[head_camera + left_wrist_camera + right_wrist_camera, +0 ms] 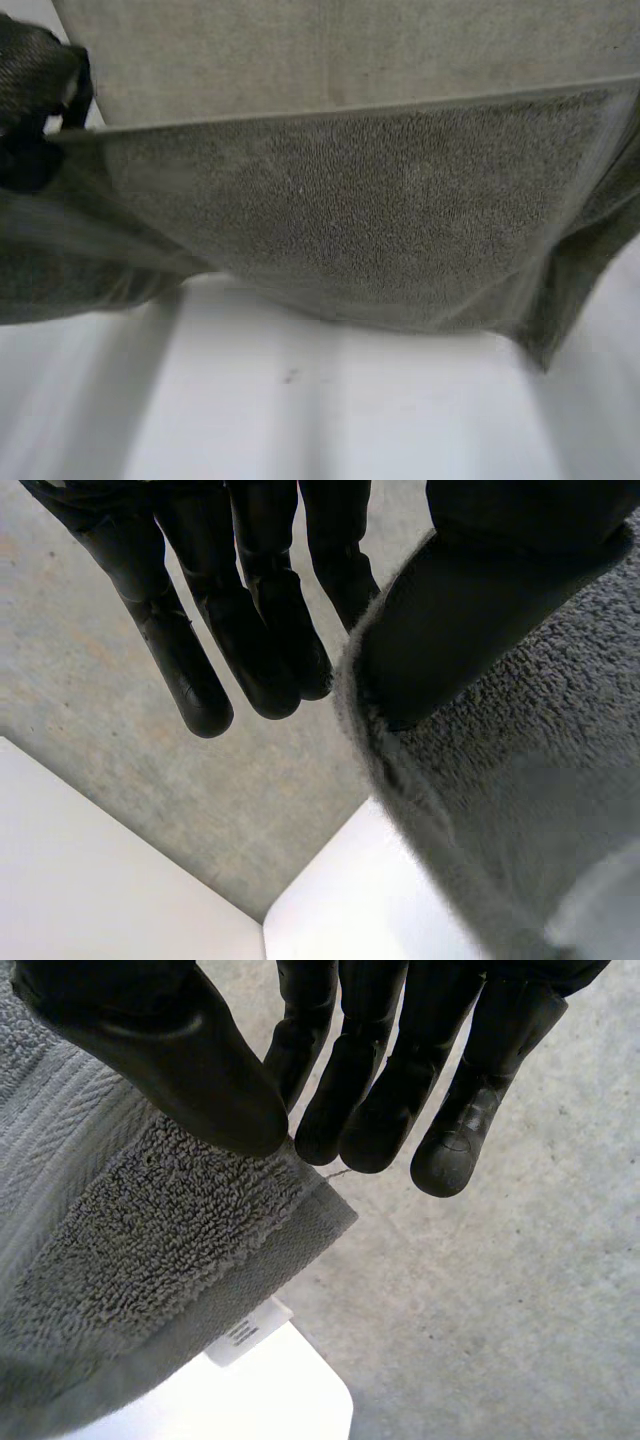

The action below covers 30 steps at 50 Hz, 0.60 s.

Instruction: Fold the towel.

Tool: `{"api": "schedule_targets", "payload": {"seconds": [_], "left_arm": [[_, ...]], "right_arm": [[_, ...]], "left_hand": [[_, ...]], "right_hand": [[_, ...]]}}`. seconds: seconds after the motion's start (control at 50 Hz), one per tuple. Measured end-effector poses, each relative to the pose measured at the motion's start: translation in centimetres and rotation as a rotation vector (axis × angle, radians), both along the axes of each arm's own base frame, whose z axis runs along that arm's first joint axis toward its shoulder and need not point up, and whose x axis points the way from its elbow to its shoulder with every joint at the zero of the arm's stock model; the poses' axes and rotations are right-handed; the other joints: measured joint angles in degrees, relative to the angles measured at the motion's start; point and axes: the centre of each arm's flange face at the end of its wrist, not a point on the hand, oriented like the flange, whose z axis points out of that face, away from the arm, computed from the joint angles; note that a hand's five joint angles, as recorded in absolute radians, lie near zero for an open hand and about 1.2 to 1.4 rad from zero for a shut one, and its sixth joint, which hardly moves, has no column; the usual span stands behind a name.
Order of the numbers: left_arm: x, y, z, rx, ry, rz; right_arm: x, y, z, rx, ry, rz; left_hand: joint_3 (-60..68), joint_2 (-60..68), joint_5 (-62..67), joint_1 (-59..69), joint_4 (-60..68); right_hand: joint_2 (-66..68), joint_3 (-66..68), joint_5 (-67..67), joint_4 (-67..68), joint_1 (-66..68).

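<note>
Left hand [258,640] and right hand [180,1050] each pinch a corner of the towel [350,220], thumb against fingers; it hangs stretched above the counter [350,420]. We should hold its edges level, tension even.

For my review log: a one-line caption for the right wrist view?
Right hand pinches the grey towel near its corner, white label showing, above the white table.
</note>
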Motion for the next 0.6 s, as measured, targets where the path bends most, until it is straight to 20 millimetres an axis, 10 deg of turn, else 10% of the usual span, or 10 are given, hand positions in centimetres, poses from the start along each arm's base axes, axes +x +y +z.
{"api": "schedule_targets", "payload": {"seconds": [0.16, 0.46, 0.6], "left_arm": [[-1.1, -2.7, 0.4, 0.053, -0.022, -0.037], [-4.3, -16.1, -9.0, 0.246, -0.085, 0.004], [-6.4, -21.0, -3.3, -0.122, 0.101, -0.002]], "right_arm": [[0.4, -1.8, -0.4, 0.062, 0.014, 0.009], [6.2, -12.4, -9.8, 0.188, 0.087, 0.066], [8.4, -16.9, -6.2, -0.186, -0.048, 0.037]], "left_hand": [[0.00, 0.00, 0.00, 0.01, 0.03], [0.03, 0.01, 0.00, 0.26, 0.05], [0.05, 0.02, 0.00, 0.26, 0.06]], "right_hand": [[0.00, 0.00, 0.18, 0.00, 0.21], [0.00, 0.00, 0.35, 0.00, 0.25], [0.00, 0.00, 0.35, 0.00, 0.25]]}}
